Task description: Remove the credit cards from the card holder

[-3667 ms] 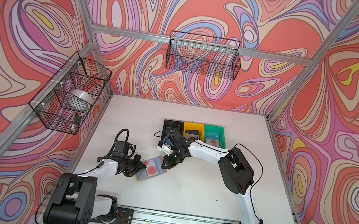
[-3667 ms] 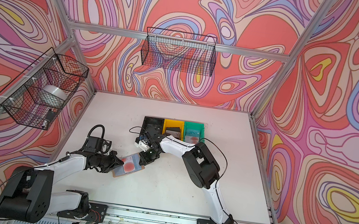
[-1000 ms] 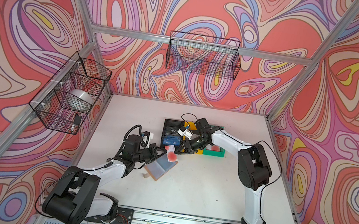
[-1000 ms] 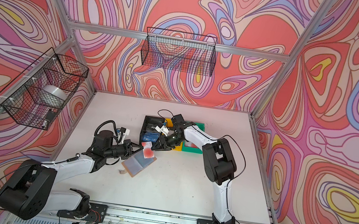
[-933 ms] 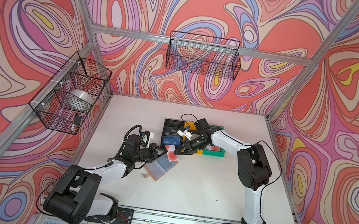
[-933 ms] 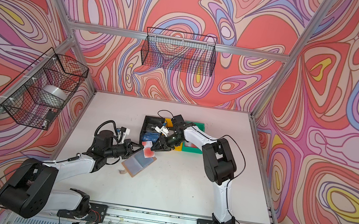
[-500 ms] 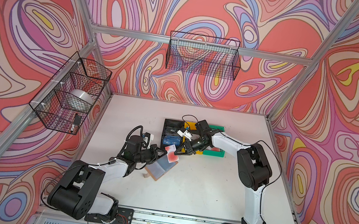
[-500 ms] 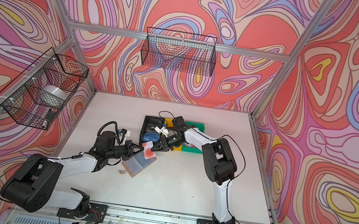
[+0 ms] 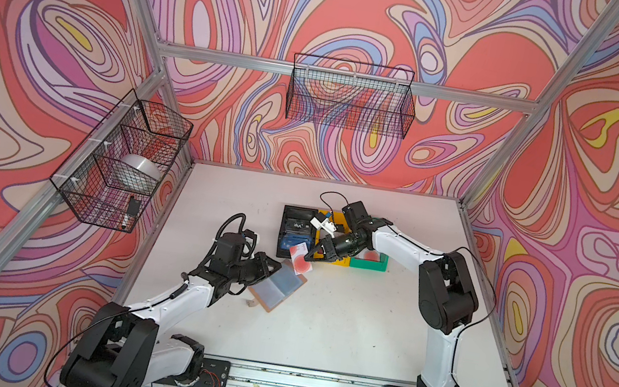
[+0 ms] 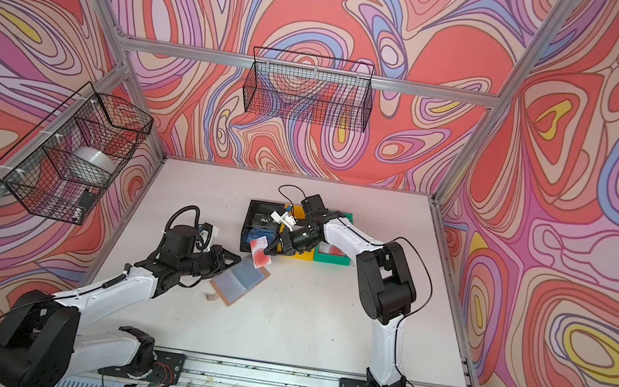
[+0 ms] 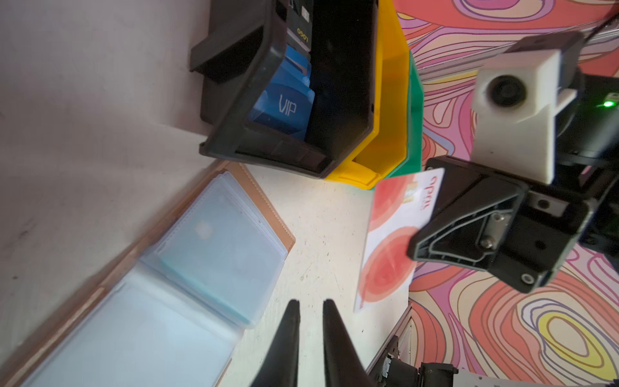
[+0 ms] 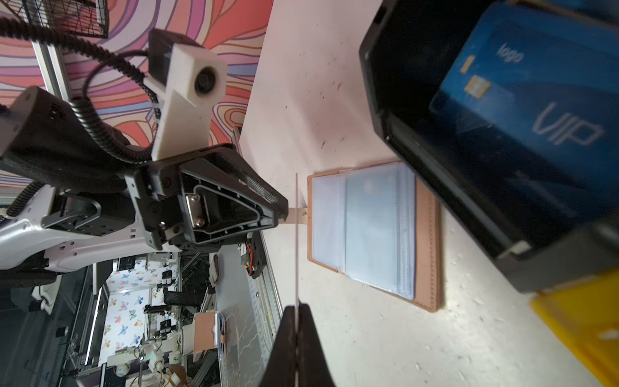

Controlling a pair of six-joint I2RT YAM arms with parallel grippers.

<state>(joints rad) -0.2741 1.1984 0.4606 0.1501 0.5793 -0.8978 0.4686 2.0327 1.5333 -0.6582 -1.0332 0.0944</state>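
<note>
Handover complete: my left gripper [image 11: 310, 305] has released, jaws slightly apart and empty. My right gripper [image 9: 313, 255] now clamps the red-circle card [image 9: 299, 262], clear of the open holder [image 9: 276, 288]. The blue card [image 11: 284, 107] lies in the black bin [image 11: 288, 152]. Binning likely follows.

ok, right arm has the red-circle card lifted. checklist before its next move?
1. Red-circle card pinched in the right jaws: ok.
2. Left jaws off that card: ok, slightly parted and holding nothing.
3. Card free of the card holder: ok, a gap shows in the left wrist view.
4. Card holder lying open on the table: ok.
5. Black bin close by, with the blue VIP card inside: ok.
6. Sleeves emptied: cannot tell; something bluish shows through one.
</note>
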